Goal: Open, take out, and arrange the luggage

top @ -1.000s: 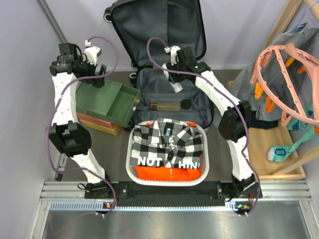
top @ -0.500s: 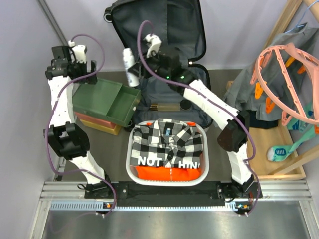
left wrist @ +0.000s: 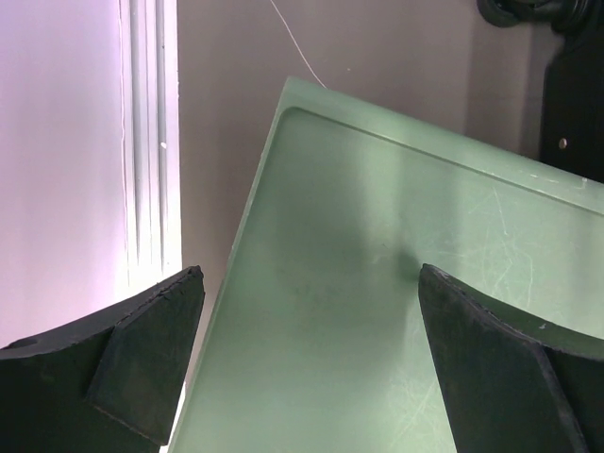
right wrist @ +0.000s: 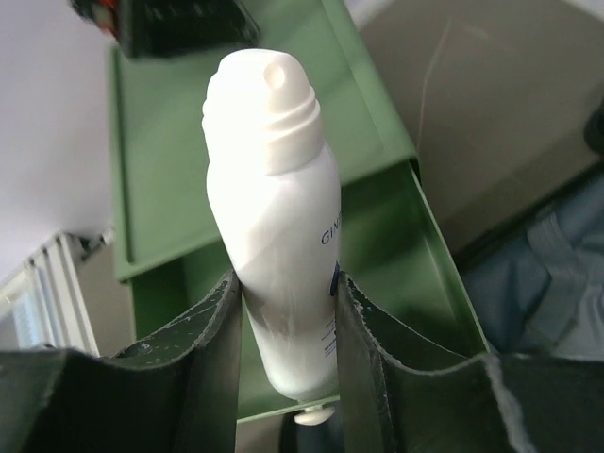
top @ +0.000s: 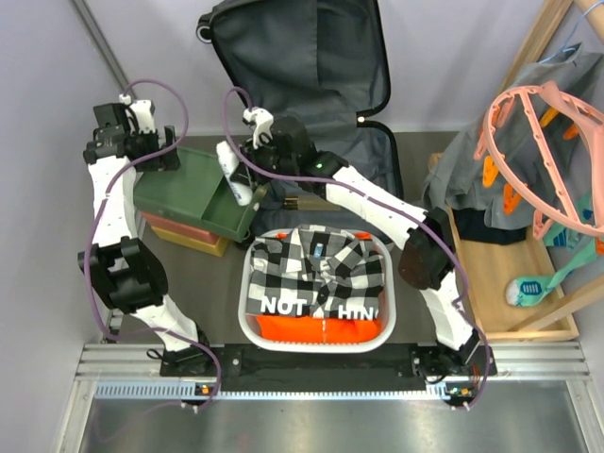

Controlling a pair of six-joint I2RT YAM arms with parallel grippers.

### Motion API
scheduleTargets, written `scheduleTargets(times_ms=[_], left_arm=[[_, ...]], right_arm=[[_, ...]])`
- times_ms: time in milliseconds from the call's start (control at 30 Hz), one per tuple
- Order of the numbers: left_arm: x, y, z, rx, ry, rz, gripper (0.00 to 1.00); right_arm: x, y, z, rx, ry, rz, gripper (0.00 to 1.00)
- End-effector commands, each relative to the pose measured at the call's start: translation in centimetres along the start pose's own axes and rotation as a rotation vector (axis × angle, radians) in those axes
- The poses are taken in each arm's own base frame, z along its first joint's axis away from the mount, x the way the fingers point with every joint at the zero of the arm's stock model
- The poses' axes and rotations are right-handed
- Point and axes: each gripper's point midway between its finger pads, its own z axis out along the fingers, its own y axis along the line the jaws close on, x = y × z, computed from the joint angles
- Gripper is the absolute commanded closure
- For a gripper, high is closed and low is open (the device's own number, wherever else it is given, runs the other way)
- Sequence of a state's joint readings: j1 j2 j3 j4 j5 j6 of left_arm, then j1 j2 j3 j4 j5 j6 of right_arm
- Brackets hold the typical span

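The luggage point(top: 311, 66) lies open at the back of the table, its grey-lined lid leaning on the wall and its lower half point(top: 373, 160) flat. My right gripper point(top: 242, 181) is shut on a white bottle point(top: 230, 162) and holds it over the open drawer of the green box point(top: 189, 189). In the right wrist view the bottle point(right wrist: 278, 208) stands upright between the fingers point(right wrist: 288, 281), with the green drawer point(right wrist: 401, 255) below. My left gripper point(top: 154, 151) hangs open over the green box's lid point(left wrist: 377, 236), with nothing between its fingers point(left wrist: 310, 278).
A white perforated basket point(top: 316, 345) with a black-and-white checked shirt sits at the front centre. A dark tube point(top: 304, 201) lies in the luggage's lower half. Hangers and clothes point(top: 543, 142) and a wooden tray point(top: 510, 293) fill the right side.
My right arm has swung left with the white bottle, from above the luggage to above the green drawer. My left gripper has drifted slightly left and stays open.
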State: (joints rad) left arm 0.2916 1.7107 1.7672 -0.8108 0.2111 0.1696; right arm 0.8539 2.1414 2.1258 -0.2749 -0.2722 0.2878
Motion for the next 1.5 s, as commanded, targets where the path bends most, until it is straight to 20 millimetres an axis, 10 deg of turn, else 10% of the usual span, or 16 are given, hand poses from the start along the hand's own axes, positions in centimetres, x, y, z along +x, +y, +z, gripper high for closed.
scheduleTargets(times_ms=[0, 467, 1233, 1467], left_arm=[[-1.2, 0.1, -1.2, -0.017, -0.063, 0.003, 0.01], [-0.1, 1.2, 0.0, -0.054, -0.014, 0.049, 0.01], [-0.7, 1.3, 0.3, -0.049, -0.024, 0.074, 0.01], [-0.8, 1.3, 0.0, -0.053, -0.032, 0.086, 0.01]], right_arm=[[-1.0, 0.1, -0.9, -0.005, -0.006, -0.086, 1.00], [3.4, -0.4, -3.5, 0.055, 0.233, -0.338, 1.00], [3.4, -0.4, -4.1, 0.104, 0.273, -0.338, 1.00], [3.0, 0.3, -2.6, 0.066, 0.228, -0.302, 0.67]])
